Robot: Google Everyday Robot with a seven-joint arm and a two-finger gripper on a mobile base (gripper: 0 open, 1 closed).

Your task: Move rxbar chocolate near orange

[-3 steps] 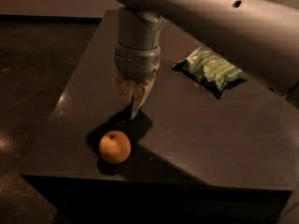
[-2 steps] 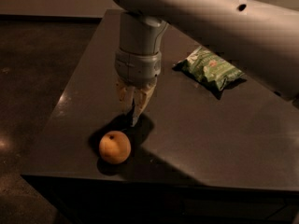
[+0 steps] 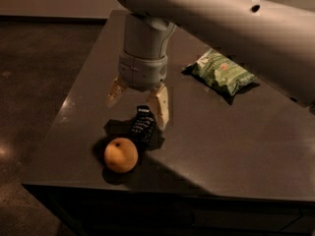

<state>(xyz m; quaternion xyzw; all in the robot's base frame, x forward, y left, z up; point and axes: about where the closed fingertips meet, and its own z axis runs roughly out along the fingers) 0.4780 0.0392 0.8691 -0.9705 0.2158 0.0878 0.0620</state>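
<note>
**Two fingers spread wide over the bar**

Both fingers of the gripper stand well apart, pointing down at the table from the end of the thick pale arm that crosses the top of the view. Nothing is held between them. The rxbar chocolate lies on the dark tabletop just below the gap. Its upper end is close beside the finger nearer the chip bag; whether the two touch cannot be told. Its white lettering faces up. The bar's lower end reaches to the upper edge of the orange, just beside it or touching. The orange sits near the front edge of the table, its dark stem dot turned upward. The green chip bag rests well apart from both, farther back on the table and under the arm.
</note>
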